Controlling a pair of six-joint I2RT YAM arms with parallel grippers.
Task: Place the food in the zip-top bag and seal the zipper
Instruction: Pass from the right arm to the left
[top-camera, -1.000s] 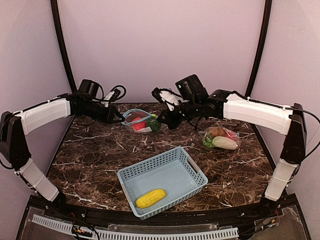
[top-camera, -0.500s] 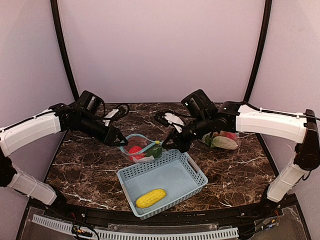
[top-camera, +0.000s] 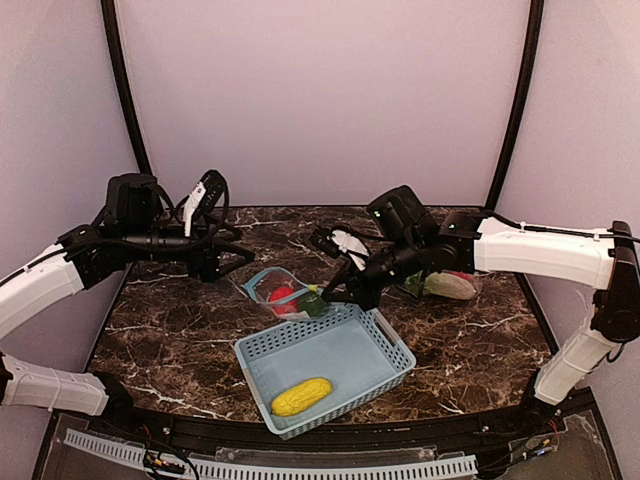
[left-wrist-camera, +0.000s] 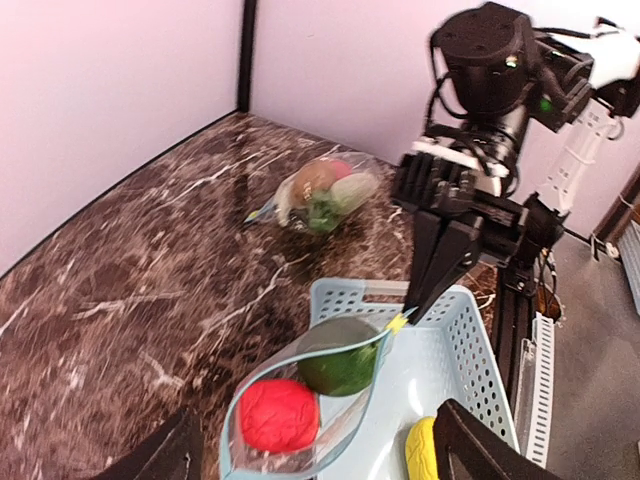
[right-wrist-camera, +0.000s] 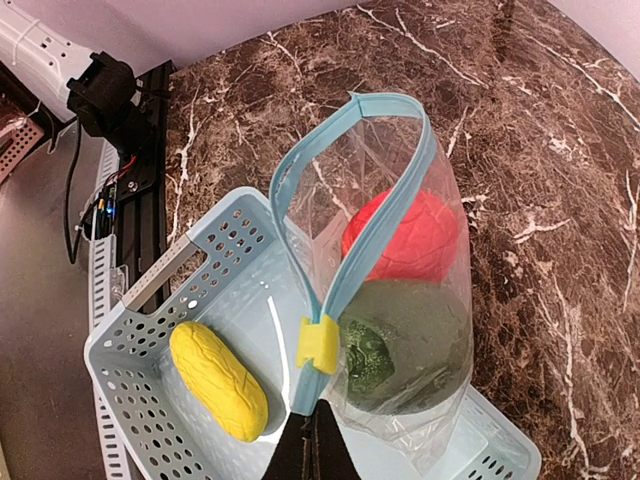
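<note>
— While the right pincer (right-wrist-camera: 310, 432) stands pressed together on the zipper strip of the zip-top bag (right-wrist-camera: 360, 190), just below the yellow slider (right-wrist-camera: 317, 345), where is the food?

— Right ahead of its tips, inside that bag: a dark green round fruit (right-wrist-camera: 400, 345) nearest the fingers, and a red apple (right-wrist-camera: 405, 238) just beyond it. The bag's mouth gapes in a blue loop past the pincer, over a corner of the light blue basket (top-camera: 385, 340).

— And the corn?

— The yellow corn (right-wrist-camera: 218, 380) lies loose in the basket, beside the right pincer's tips, on the side away from the apple.

— The other arm?

— The left pincer (top-camera: 238, 262) is spread wide and holds nothing, raised above the marble table (top-camera: 180, 310). The bag sits ahead of it, apart from its fingers. A second bag of produce (left-wrist-camera: 320, 195) lies back behind the right pincer, by its arm.
</note>
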